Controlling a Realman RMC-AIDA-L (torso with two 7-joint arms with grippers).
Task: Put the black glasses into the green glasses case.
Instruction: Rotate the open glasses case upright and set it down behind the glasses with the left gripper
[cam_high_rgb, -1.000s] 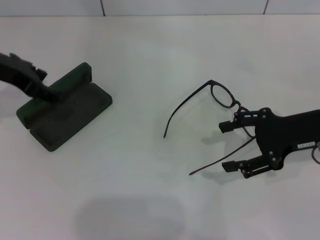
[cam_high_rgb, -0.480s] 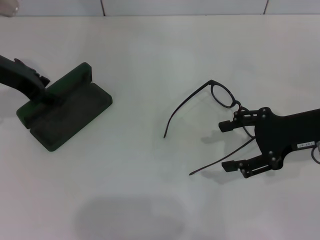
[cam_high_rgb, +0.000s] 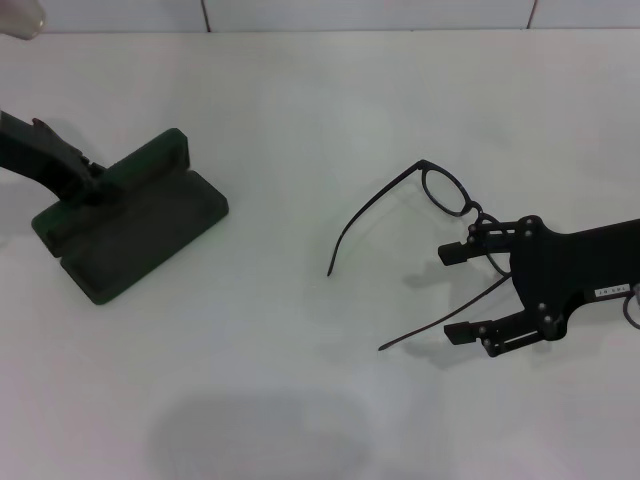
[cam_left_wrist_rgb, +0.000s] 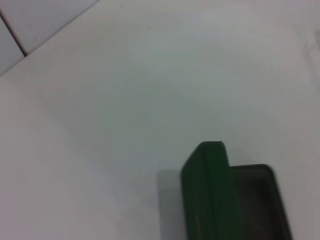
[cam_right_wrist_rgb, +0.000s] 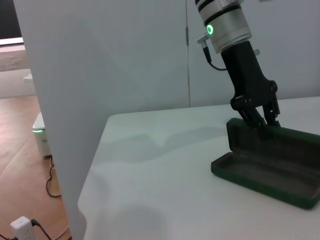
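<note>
The green glasses case (cam_high_rgb: 130, 225) lies open at the table's left, its lid upright and its dark lining showing. It also shows in the left wrist view (cam_left_wrist_rgb: 225, 200) and the right wrist view (cam_right_wrist_rgb: 270, 165). My left gripper (cam_high_rgb: 88, 182) is at the lid's top edge, and in the right wrist view it (cam_right_wrist_rgb: 262, 119) is closed on that edge. The black glasses (cam_high_rgb: 440, 192) lie unfolded at the right. My right gripper (cam_high_rgb: 458, 292) is open above the table's surface, with one temple arm showing between its fingers. Its body hides part of the nearer lens.
The white table (cam_high_rgb: 300, 100) runs back to a tiled wall at the far edge. The longer temple arm (cam_high_rgb: 430, 325) reaches toward the table's middle. A pale part of my left arm shows at the far left corner.
My left gripper has moved down a little onto the lid, and the case has turned slightly. The right gripper and the glasses have not moved.
</note>
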